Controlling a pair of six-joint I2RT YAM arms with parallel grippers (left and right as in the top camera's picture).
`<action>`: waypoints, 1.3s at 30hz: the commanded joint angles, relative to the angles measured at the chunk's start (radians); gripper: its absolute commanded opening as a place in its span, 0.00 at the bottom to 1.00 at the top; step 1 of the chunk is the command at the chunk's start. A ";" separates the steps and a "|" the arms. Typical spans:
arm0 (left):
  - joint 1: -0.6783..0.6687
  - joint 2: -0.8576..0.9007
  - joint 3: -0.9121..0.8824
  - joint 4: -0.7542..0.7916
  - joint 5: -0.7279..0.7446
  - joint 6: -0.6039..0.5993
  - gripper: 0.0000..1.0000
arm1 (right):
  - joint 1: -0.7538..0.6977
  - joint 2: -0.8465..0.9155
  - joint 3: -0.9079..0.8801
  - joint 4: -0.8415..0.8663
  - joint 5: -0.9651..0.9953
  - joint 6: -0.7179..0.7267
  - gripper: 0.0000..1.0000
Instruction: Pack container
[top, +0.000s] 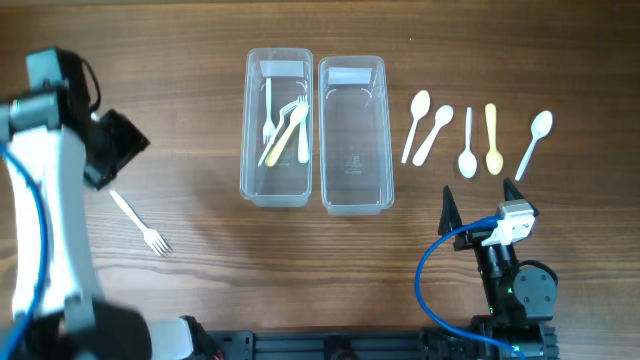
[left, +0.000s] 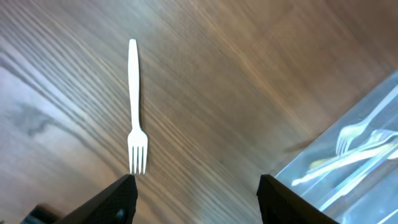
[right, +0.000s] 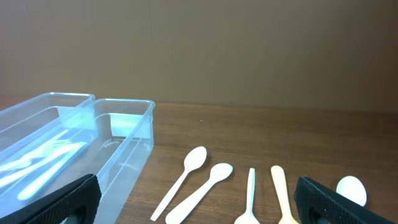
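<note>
Two clear plastic containers stand side by side. The left container (top: 277, 185) holds several forks (top: 285, 125); the right container (top: 353, 195) holds nothing. A white fork (top: 141, 223) lies on the table at the left and shows in the left wrist view (left: 134, 112). Several spoons (top: 435, 132) lie right of the containers, one of them yellow (top: 491, 138). My left gripper (left: 196, 199) is open and empty, hovering near the fork. My right gripper (right: 199, 205) is open and empty, near the table's front, facing the spoons (right: 208, 186).
The left container (left: 348, 162) is at the right edge of the left wrist view. Both containers (right: 93, 143) show at the left in the right wrist view. A blue cable (top: 430, 270) loops by the right arm's base.
</note>
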 joint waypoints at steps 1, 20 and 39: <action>0.002 -0.096 -0.242 0.094 -0.013 -0.028 0.66 | -0.004 0.002 -0.001 0.005 0.011 0.001 1.00; 0.127 0.117 -0.540 0.486 -0.004 0.063 0.67 | -0.004 0.002 -0.001 0.005 0.011 0.001 1.00; 0.134 0.225 -0.588 0.594 -0.025 0.064 0.50 | -0.004 0.002 -0.001 0.005 0.011 0.001 1.00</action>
